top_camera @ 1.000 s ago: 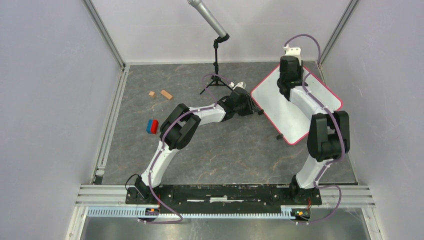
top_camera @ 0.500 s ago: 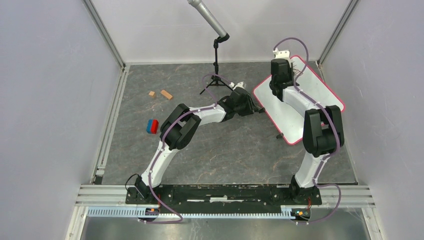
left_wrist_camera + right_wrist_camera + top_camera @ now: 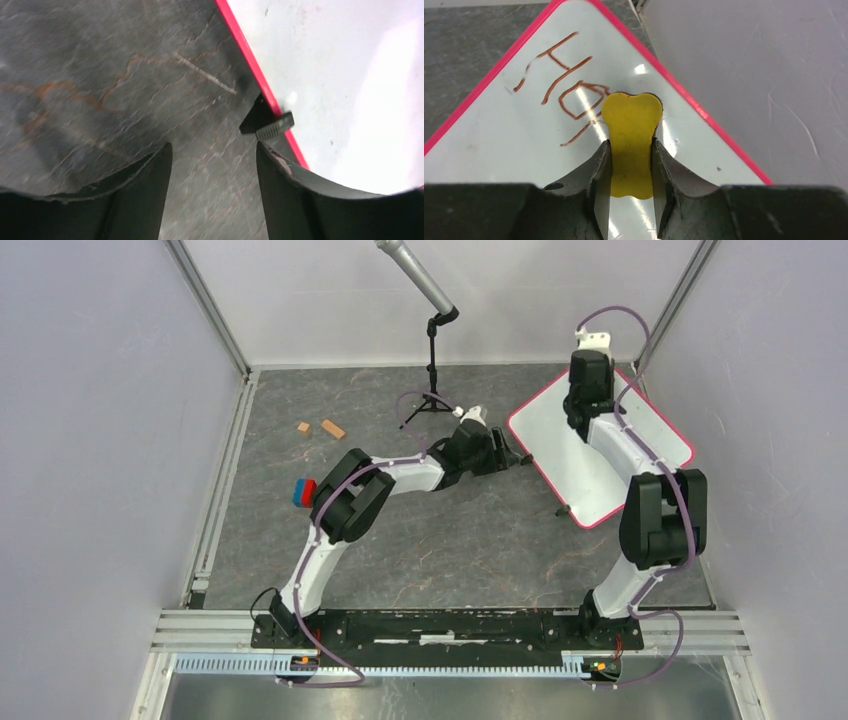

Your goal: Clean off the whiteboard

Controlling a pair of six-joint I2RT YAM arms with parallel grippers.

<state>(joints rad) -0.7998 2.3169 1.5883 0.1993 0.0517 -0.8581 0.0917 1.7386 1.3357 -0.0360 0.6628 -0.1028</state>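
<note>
At the left edge of the grey stone-patterned table (image 3: 450,540) lies a red-and-blue block (image 3: 304,491), with two small wooden blocks (image 3: 320,428) beyond it and a microphone stand (image 3: 434,360) at the far edge. Mid-table, the left gripper (image 3: 215,155) hovers over bare table with its fingers released and nothing between them, just beside the pink-rimmed near-left edge of the whiteboard (image 3: 560,455) and one of its black feet (image 3: 265,121). The whiteboard stands tilted and askew in the table's far right corner. Over it the right gripper (image 3: 631,172) is clenched on a yellow bone-shaped eraser (image 3: 631,135), whose head touches reddish-brown handwriting (image 3: 561,75) near the board's far corner.
</note>
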